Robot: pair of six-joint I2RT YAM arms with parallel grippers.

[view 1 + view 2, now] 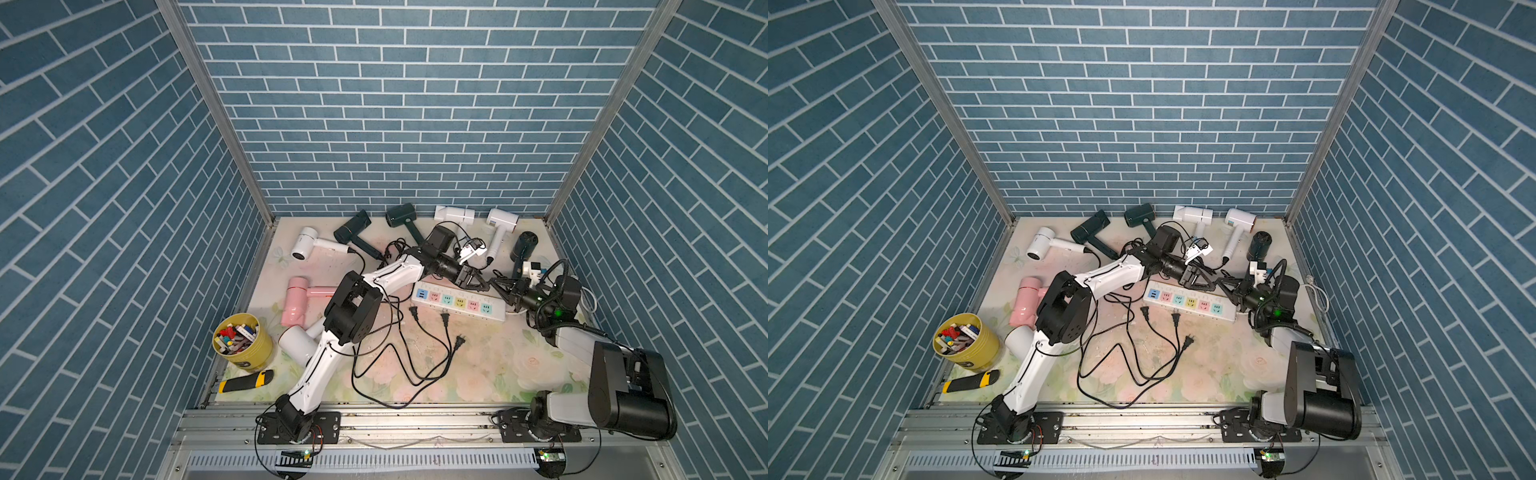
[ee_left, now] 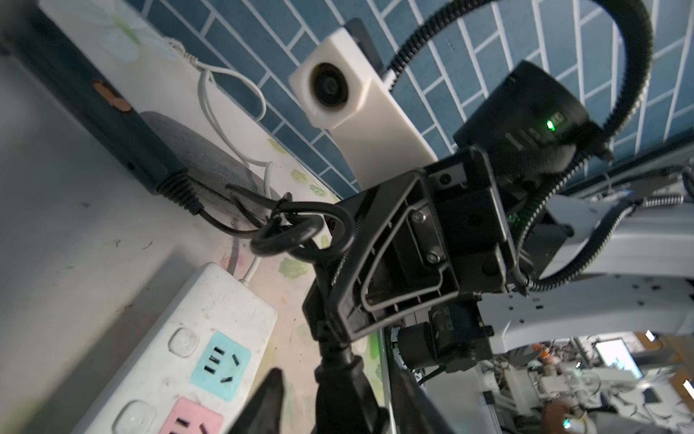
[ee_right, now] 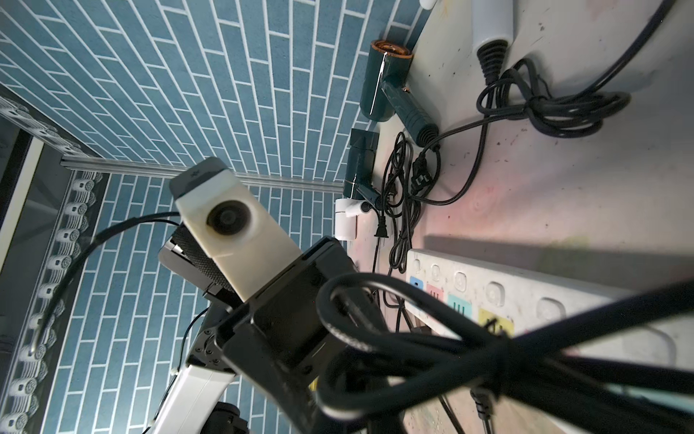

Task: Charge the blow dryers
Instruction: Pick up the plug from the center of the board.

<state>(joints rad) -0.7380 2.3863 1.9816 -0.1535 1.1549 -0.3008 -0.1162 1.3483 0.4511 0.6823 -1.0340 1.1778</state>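
In both top views the blow dryers (image 1: 455, 215) lie along the upper edge of the desk (image 1: 519, 365) and down its left side. The white dryer (image 1: 305, 246) at upper left aims its mouth lower left, handle running right. The pink dryer (image 1: 296, 301) points its barrel down the frame, handle also to the right. The black dryer (image 1: 524, 244) at upper right shows its round end, handle running down the frame. My left claw (image 1: 478, 284) and right claw (image 1: 498, 286) are nearly tip to tip just past the upper edge of the power strip (image 1: 459, 302), whose long axis runs left to right.

In the left wrist view my right claw is clenched on the black dryer's coiled cord (image 2: 289, 238). My left claw's fingers (image 2: 272, 394), at the lower edge, stand apart, released. The dryer's handle runs from upper left toward the centre.

In the right wrist view the coil fills the lower right, and the fine print on its jacket is too blurred to read. A dark green dryer (image 3: 377, 90) lies at upper centre, copper-rimmed mouth up, handle toward lower right.
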